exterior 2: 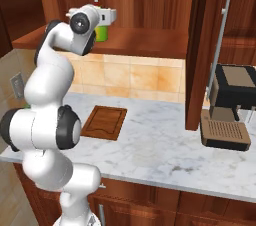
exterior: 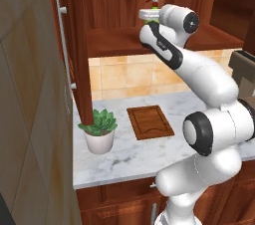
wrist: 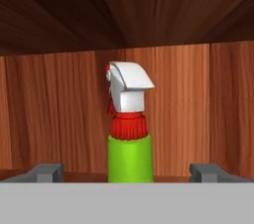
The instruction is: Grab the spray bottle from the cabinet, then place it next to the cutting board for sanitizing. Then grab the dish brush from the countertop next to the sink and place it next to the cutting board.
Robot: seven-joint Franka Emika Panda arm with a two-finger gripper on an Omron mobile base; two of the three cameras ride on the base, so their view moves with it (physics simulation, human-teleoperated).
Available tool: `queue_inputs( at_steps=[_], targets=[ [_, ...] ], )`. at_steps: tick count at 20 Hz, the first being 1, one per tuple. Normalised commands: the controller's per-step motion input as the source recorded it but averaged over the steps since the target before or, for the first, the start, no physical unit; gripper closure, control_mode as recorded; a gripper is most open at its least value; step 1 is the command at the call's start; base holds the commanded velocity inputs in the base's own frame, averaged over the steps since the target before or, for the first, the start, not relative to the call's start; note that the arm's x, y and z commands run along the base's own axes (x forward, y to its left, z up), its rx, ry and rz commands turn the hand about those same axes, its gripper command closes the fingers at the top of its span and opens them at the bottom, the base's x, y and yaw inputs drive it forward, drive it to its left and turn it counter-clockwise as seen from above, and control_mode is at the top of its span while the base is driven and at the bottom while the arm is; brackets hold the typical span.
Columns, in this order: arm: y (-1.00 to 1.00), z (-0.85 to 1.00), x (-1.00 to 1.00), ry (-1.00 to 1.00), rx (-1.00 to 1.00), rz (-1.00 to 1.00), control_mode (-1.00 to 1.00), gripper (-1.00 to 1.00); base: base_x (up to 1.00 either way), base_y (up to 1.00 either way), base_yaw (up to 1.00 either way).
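Inside cabinet (exterior: 114, 0), tool (wrist: 128, 172) facing spray bottle (wrist: 129, 134)

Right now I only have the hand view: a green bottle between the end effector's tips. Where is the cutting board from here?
Observer: The cutting board lies flat on the countertop, below the cabinet shelf where the spray bottle stands.
Operator: Anything next to the board I should avoid?
Observer: A potted plant stands on the counter left of the board in the left base view, apart from it.
Operator: And on the other side?
Observer: In the right base view a coffee machine sits further along the counter, past the open cabinet door.
Operator: Is the end effector closed yet?
Observer: No, its tips stand apart on either side of the bottle.
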Motion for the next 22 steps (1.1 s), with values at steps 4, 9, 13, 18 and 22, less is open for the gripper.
queue_inputs(
  at_steps=[4,9,13,18,22],
  targets=[
    [0.09,-0.05,0.48,-0.01,0.00,0.00,-1.00,1.00,0.00,0.00,0.00],
    [0.06,-0.01,0.23,0.00,0.00,0.00,-1.00,1.00,0.00,0.00,0.00],
    [0.00,0.00,-0.17,0.00,0.00,0.00,-1.00,1.00,0.00,0.00,0.00],
    [-0.01,0.00,-0.61,-0.03,0.00,0.00,-1.00,1.00,0.00,0.00,0.00],
    [0.00,0.00,-0.62,-0.05,0.00,0.00,-1.00,1.00,0.00,0.00,0.00]
  ],
)
